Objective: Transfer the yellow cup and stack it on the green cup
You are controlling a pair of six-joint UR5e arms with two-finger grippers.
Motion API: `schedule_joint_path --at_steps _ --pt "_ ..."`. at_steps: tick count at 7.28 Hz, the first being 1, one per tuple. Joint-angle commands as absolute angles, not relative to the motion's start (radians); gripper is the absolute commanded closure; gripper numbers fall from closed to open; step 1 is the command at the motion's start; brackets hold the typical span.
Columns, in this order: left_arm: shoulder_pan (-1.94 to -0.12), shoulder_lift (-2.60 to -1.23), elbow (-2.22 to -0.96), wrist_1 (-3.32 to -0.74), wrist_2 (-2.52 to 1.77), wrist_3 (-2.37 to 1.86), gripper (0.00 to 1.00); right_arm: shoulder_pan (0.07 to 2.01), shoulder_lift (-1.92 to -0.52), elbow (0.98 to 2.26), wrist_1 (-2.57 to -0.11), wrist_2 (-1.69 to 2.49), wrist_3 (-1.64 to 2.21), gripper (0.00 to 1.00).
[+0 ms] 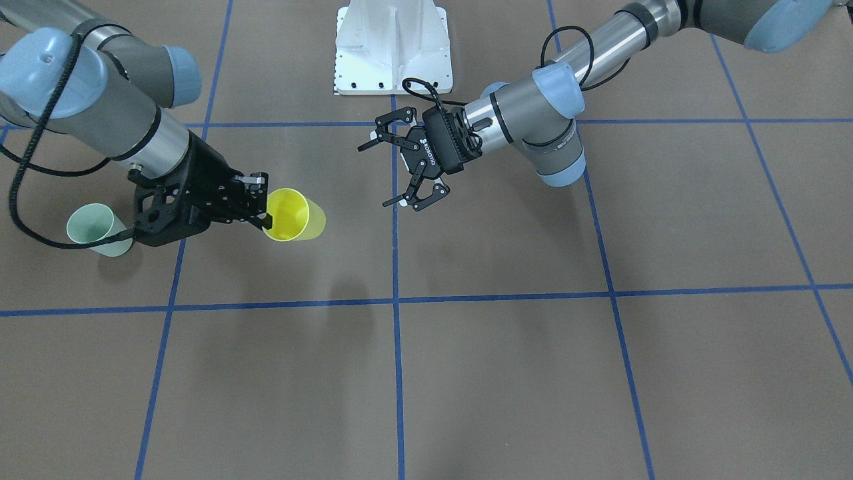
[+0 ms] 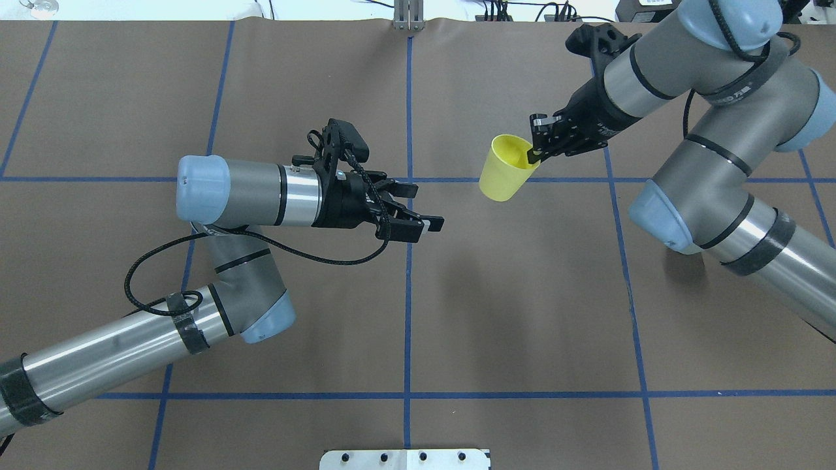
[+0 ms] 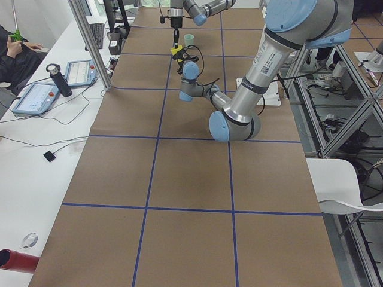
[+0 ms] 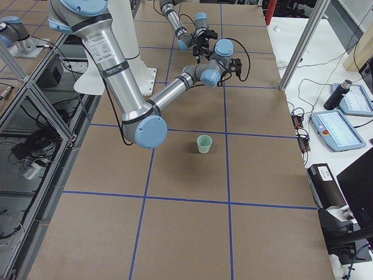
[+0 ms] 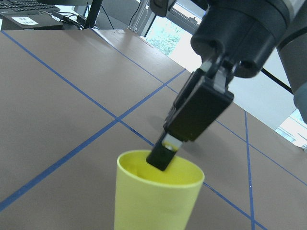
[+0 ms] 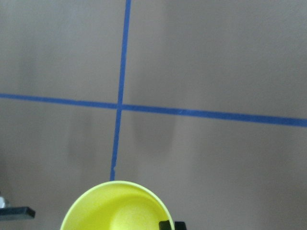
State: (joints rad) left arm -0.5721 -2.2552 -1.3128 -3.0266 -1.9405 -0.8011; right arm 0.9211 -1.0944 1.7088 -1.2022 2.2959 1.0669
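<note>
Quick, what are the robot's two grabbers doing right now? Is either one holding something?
Left gripper: open, holding nothing.
Right gripper: closed on the rim of the yellow cup, one finger inside it.

Yellow and mint on a brown sheet gridded in blue
The yellow cup (image 1: 293,215) is a bright, plain lemon inside and out; the green cup (image 1: 96,230) is a pale mint, also plain. The table cover (image 1: 500,373) is a flat matt brown, crossed by thin blue tape lines (image 1: 398,373) that form a grid of large squares. The left arm (image 2: 255,190) and right arm (image 2: 712,189) are grey and brushed silver with pale blue joint caps (image 2: 202,189) (the left arm's silver tube also wears dark tape bands). The left gripper (image 2: 428,207) and right gripper (image 2: 535,153) are black, and the base plate (image 1: 393,47) is white
</note>
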Motion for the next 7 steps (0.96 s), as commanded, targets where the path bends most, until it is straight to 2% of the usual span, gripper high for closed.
schedule_joint_path --at_steps 1,4,5,7 --pt "-0.589 -2.249 -1.327 -2.937 -1.907 -0.804 0.0 0.98 -1.118 1.713 -1.267 2.209 1.025 1.0" --pt "-0.623 -2.246 -1.458 -2.672 -1.893 -0.807 0.0 0.995 -1.121 1.849 -1.594 2.076 0.855 1.0" --pt "-0.643 -2.246 -1.506 -2.557 -1.894 -0.805 0.0 1.009 -1.164 1.906 -1.67 2.068 0.78 1.0" --pt "-0.672 -2.247 -1.596 -2.324 -1.894 -0.805 0.0 1.025 -1.303 2.014 -1.664 2.059 0.736 1.0"
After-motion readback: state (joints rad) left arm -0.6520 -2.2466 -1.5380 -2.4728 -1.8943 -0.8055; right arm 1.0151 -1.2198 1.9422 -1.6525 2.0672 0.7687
